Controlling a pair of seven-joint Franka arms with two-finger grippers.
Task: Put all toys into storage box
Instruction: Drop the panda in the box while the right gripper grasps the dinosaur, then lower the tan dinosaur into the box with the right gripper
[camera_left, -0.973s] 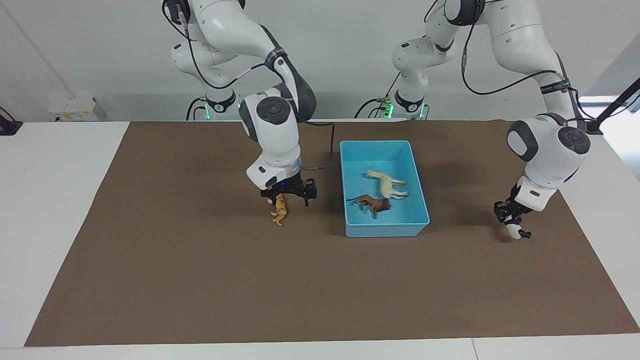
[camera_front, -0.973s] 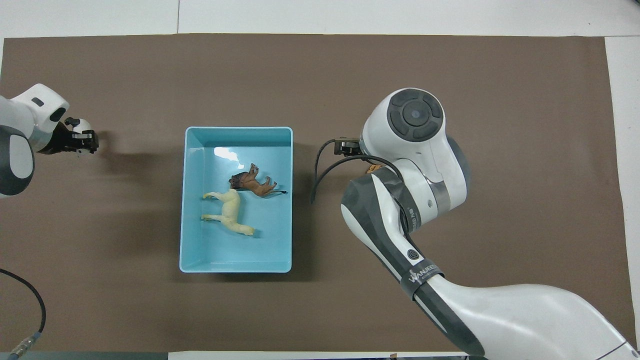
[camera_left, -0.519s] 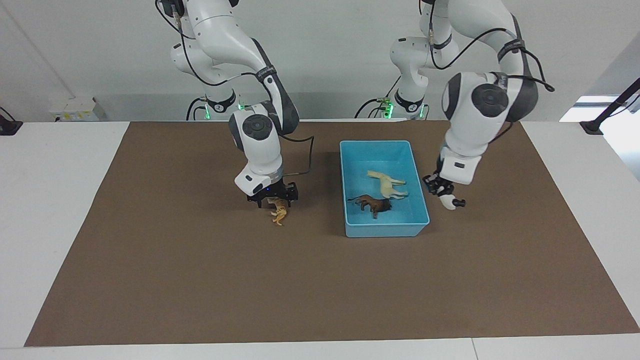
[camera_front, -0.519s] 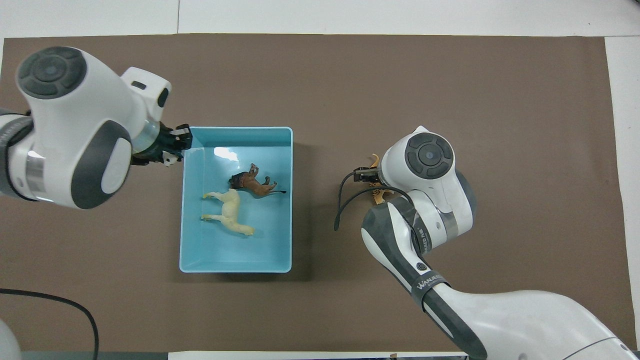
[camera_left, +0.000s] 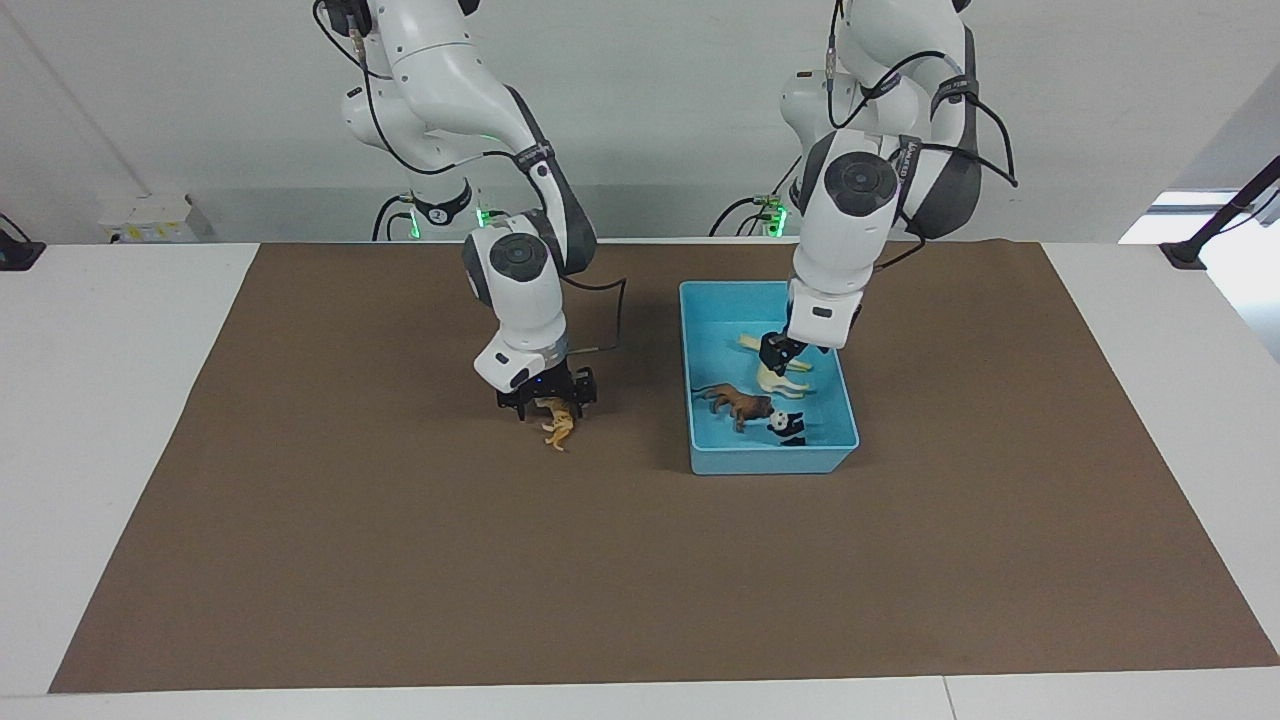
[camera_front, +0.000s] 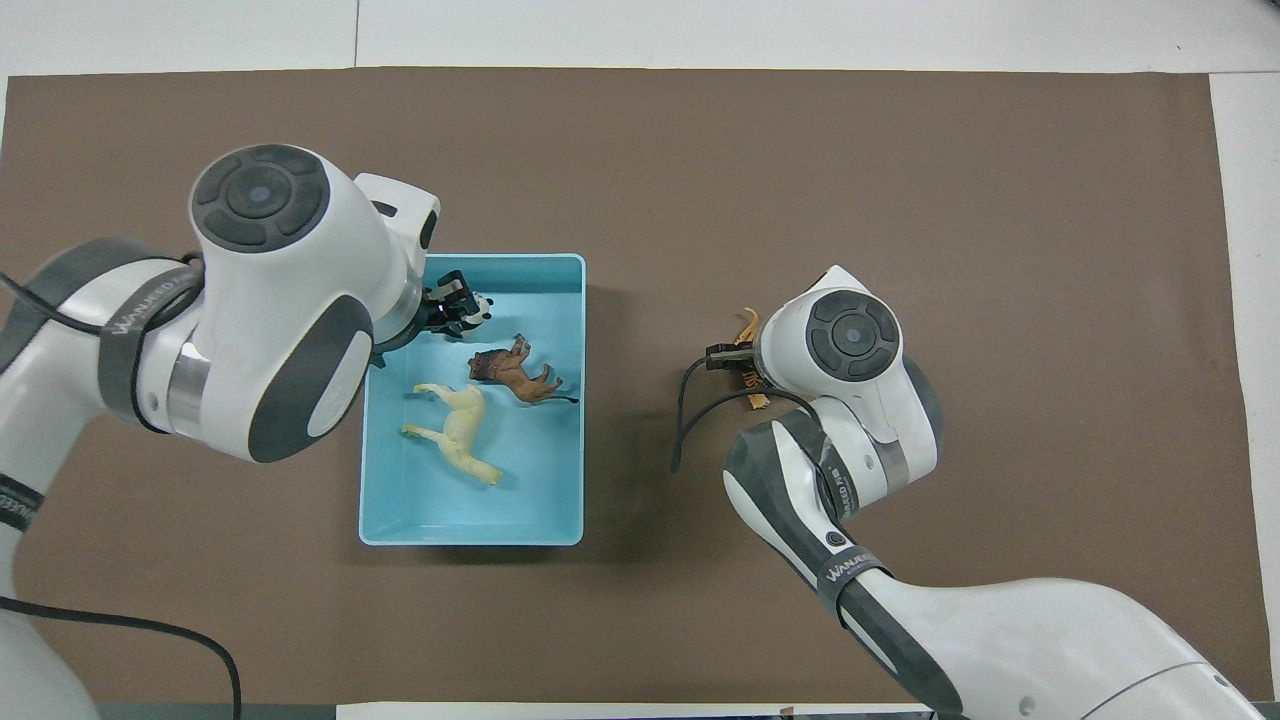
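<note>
The panda (camera_left: 787, 426) is lying loose in the light blue storage box (camera_left: 842, 400) next to the lion (camera_left: 742, 405) and horse (camera_left: 775, 374), with the left gripper (camera_left: 772, 352) hanging over it, jaws open, while the right gripper (camera_left: 548, 403) is sitting down over the tiger (camera_left: 559, 428) on the tabletop (camera_left: 350, 520), can't tell its jaws.

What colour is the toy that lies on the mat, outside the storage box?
Orange with dark stripes: the tiger; it shows best in the facing view.
</note>
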